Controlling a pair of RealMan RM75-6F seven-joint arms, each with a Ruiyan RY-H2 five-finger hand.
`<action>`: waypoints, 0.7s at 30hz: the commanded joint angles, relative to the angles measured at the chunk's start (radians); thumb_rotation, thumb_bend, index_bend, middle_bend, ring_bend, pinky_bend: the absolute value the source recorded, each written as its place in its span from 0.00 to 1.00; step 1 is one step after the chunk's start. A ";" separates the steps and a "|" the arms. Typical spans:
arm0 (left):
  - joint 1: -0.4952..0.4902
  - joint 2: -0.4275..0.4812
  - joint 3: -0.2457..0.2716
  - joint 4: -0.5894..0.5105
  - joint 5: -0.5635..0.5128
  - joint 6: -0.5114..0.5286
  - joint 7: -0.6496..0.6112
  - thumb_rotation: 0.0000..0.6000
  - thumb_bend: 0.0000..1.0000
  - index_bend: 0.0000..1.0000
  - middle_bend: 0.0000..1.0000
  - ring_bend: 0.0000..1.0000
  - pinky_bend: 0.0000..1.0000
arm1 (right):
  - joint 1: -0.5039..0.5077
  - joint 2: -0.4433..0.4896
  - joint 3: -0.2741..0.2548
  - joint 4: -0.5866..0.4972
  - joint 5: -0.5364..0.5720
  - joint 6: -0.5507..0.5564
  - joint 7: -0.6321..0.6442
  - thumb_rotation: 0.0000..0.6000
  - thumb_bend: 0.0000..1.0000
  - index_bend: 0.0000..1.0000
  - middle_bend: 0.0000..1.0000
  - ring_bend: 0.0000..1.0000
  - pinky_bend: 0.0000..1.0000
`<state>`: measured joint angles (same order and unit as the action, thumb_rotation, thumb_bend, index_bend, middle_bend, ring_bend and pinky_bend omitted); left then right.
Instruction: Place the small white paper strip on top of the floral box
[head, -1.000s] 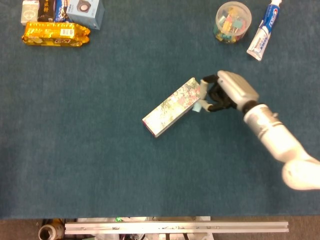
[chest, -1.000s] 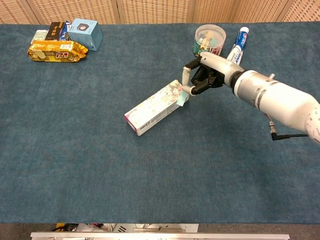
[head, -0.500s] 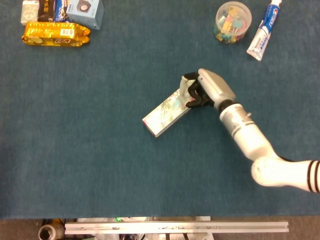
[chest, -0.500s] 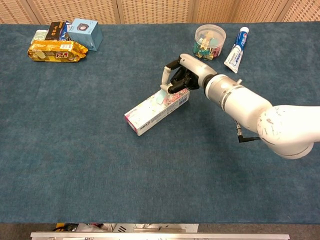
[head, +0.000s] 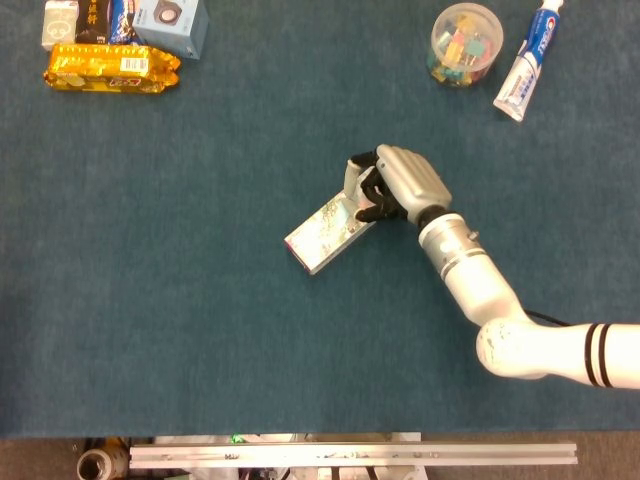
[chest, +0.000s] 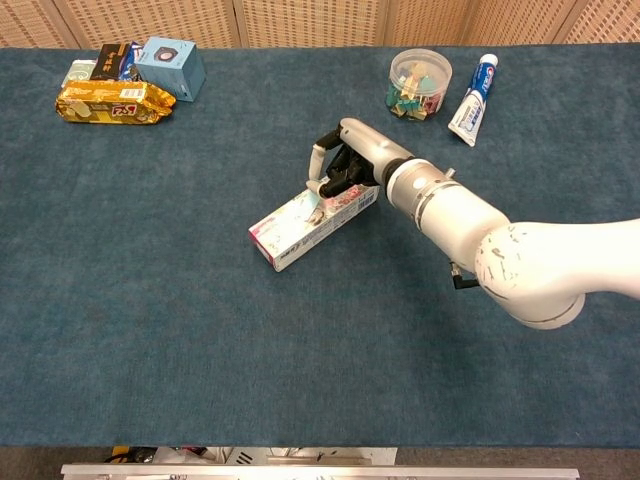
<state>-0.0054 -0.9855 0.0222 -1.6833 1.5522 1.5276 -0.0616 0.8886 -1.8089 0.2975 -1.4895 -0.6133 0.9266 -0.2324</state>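
Seen from the head camera above, a blue carpet-like tabletop (head: 180, 330) fills the view. A long floral box (head: 325, 232) lies flat and diagonal near the middle, its lower left end pointing toward the near edge. The robot's right hand (head: 392, 184) hovers over the box's upper right end, fingers (head: 353, 178) curled downward onto it; the small white paper strip cannot be made out here, hidden under the hand. The white forearm (head: 470, 285) runs down to the lower right. At the far left corner sit a gold snack packet (head: 110, 68) and a light blue box (head: 175, 22), with smaller packages just beside them. At the far right stand a clear tub of coloured clips (head: 465, 43) and, near it, a toothpaste tube (head: 528, 60). From the chest camera, the same right hand (chest: 345, 170) reaches in from the right over the floral box (chest: 312, 225). Its fingers (chest: 316, 167) bend down to the box's top, where a small white paper strip (chest: 315, 208) lies pale against the pattern, directly under the fingertips. Whether the fingers pinch the strip or merely touch it cannot be told. The left hand appears in neither view.
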 joint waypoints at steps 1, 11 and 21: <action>0.000 0.000 0.001 0.001 0.000 -0.001 -0.002 1.00 0.34 0.14 0.33 0.30 0.23 | 0.005 -0.005 -0.007 0.006 -0.003 0.016 -0.025 1.00 0.37 0.67 0.98 1.00 1.00; -0.001 -0.006 0.000 0.010 -0.002 -0.005 -0.006 1.00 0.35 0.14 0.33 0.30 0.23 | 0.004 -0.026 -0.032 0.029 -0.054 0.053 -0.084 1.00 0.37 0.67 0.98 1.00 1.00; 0.001 -0.006 -0.002 0.016 -0.002 -0.002 -0.014 1.00 0.35 0.14 0.33 0.30 0.23 | -0.017 -0.032 -0.026 0.032 -0.102 0.059 -0.072 1.00 0.37 0.67 0.97 1.00 1.00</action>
<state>-0.0043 -0.9913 0.0207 -1.6671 1.5498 1.5258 -0.0754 0.8746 -1.8434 0.2701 -1.4548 -0.7112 0.9846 -0.3074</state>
